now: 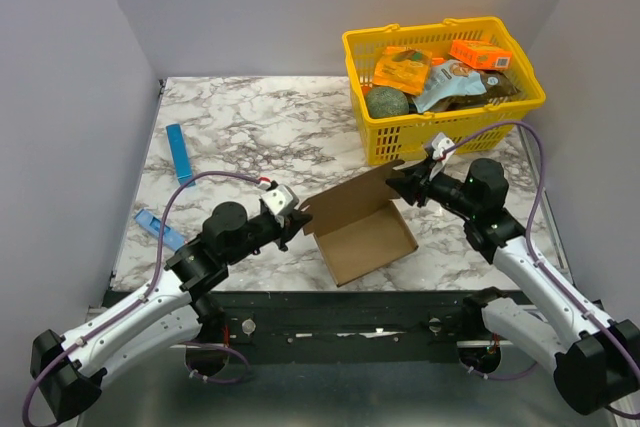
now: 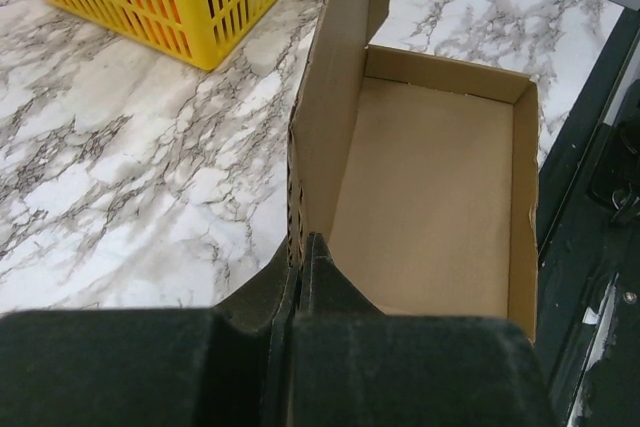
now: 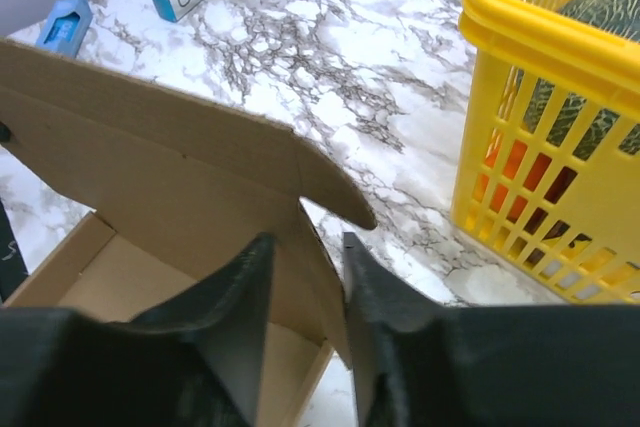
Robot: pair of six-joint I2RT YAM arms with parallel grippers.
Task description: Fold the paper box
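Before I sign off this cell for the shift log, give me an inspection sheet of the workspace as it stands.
Surface: white marble-patterned table.
Job's things: paper box, tray formed, lid upright.
Clutter: yellow basket holding orange packs and a green ball; blue strip and blue packet at left.
End effectors: left end effector shut on the lid's left end; right end effector open, astride the lid's end flap.
Cables: purple cable looped over each arm.
Surroundings: grey walls on three sides.
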